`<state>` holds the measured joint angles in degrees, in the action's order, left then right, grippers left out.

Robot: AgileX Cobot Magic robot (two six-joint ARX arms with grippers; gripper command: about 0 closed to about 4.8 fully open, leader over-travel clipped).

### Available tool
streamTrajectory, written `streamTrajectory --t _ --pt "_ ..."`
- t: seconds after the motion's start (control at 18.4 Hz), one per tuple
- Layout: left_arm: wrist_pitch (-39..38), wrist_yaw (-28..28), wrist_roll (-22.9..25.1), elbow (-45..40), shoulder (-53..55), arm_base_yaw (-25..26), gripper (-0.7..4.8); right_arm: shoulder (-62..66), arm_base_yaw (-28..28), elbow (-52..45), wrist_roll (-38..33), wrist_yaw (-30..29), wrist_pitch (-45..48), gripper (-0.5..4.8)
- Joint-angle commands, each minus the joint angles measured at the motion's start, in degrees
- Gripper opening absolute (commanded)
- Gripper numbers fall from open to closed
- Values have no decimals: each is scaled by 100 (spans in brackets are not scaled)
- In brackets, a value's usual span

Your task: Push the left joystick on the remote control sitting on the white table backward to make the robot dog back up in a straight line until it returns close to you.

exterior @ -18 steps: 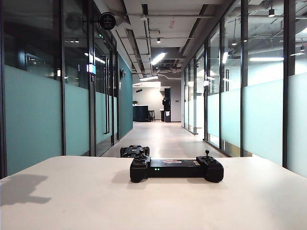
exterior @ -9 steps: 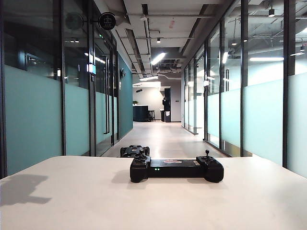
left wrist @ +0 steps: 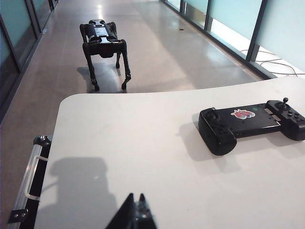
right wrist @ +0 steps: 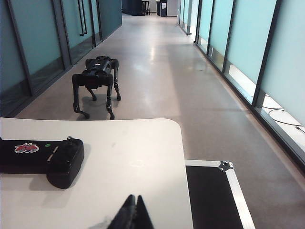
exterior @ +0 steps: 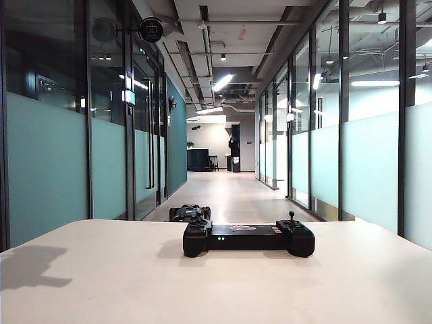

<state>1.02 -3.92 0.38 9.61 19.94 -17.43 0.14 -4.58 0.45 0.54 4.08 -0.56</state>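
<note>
Exterior view shows the white table (exterior: 101, 283) filling the foreground, with a long corridor (exterior: 233, 192) behind it. The robot dog (exterior: 190, 212) stands on the floor just past the table's far edge, so the backing up looks close to finished. The remote control (exterior: 248, 239) lies near that far edge, with its long side across the view. The left joystick (exterior: 198, 221) is a small stub on its left end.

In the left wrist view the left gripper (left wrist: 135, 213) has its fingers pressed together and holds nothing. It stays low over the near part of the table, well apart from the remote control, which lies ahead of it and to the right in the left wrist view. The right gripper (right wrist: 133, 212) is also fully closed and empty.

I judge the left arm is nearer to the joystick.
</note>
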Motion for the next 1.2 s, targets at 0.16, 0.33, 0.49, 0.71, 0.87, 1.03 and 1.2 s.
streamTrajectory --t 0.16,0.33,0.49,0.71,0.87,1.03,1.2 --pt "33 15 2 7 2 4 -5 -20 -7 -52 -44 -4 83 -6" --pt "33 17 2 7 2 4 -5 -20 -9 -52 -44 4 31 -6" --pt "33 15 2 7 2 4 -5 -20 -9 -52 -44 4 33 -6" --pt "33 15 2 7 2 4 -5 -20 -9 -52 -42 4 33 -6" --pt "33 15 2 7 2 4 -5 -20 -9 -52 -42 4 33 -6" --pt "15 9 2 7 -63 9 -5 -20 -7 -52 -44 4 33 -6" --pt "33 -59 4 -4 -603 11 -5 -20 -7 -52 -42 4 33 -6"
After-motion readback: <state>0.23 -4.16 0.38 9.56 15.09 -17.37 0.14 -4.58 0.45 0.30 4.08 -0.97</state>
